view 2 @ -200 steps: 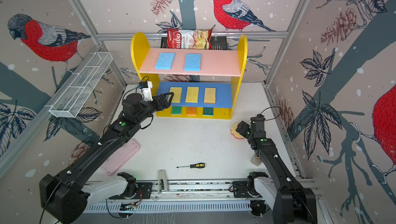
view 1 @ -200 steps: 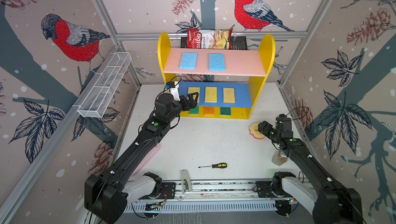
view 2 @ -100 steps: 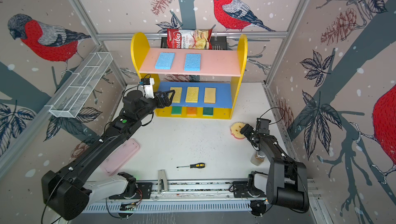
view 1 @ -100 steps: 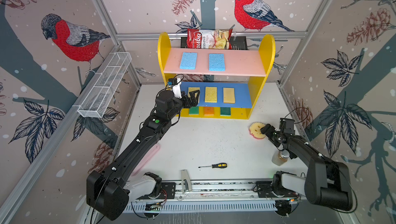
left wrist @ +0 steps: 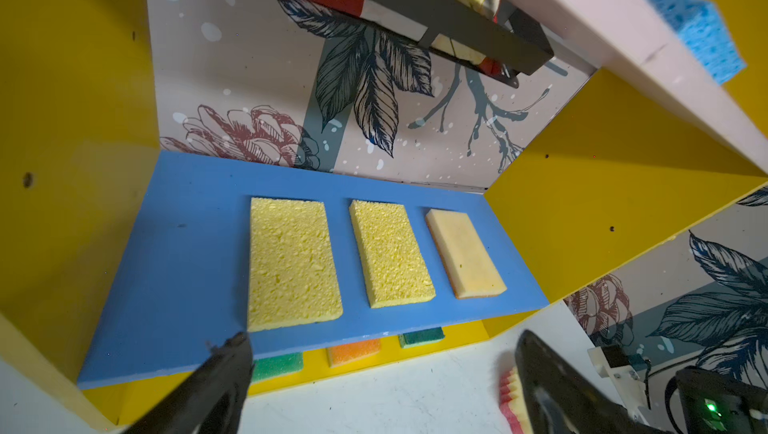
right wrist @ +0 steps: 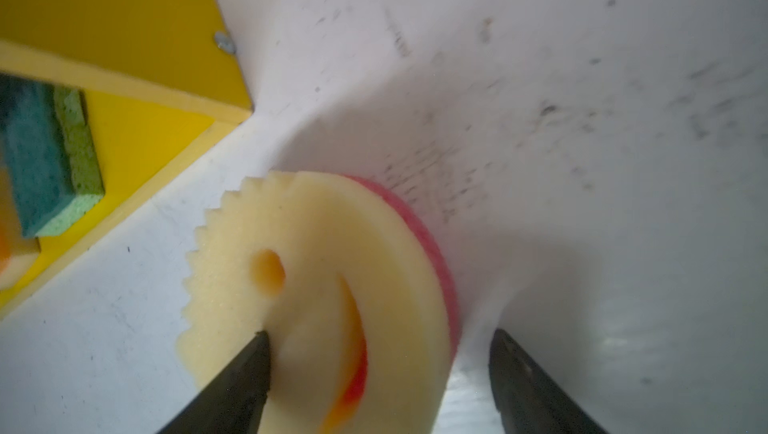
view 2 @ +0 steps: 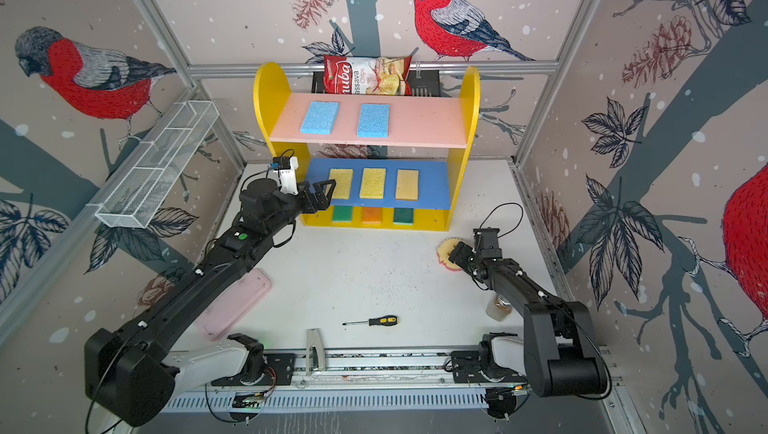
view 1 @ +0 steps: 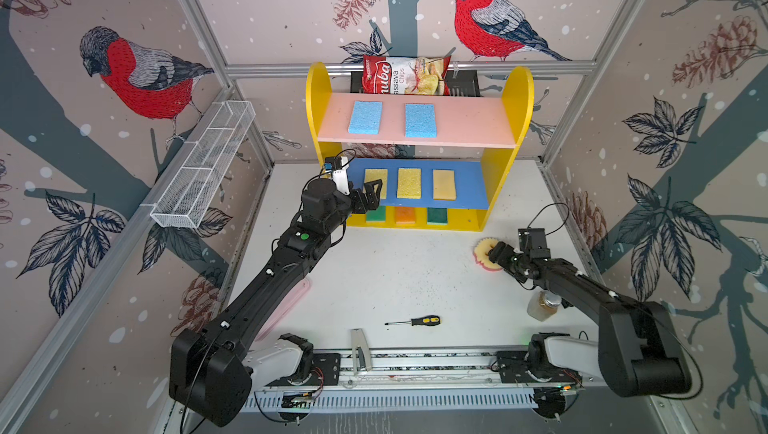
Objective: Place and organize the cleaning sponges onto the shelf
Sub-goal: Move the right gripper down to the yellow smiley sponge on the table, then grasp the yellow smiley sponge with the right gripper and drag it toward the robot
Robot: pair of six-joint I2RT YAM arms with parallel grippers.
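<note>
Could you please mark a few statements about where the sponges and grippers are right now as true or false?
1. Two blue sponges lie on the pink board. True.
2. The blue board holds four yellow sponges. False: it holds three.
3. The smiley sponge is on the shelf. False: it is off the shelf, on the table at the right gripper.
4. The left gripper is open and holds nothing. True.
5. The screwdriver lies on the blue board. False: it lies on the table.
</note>
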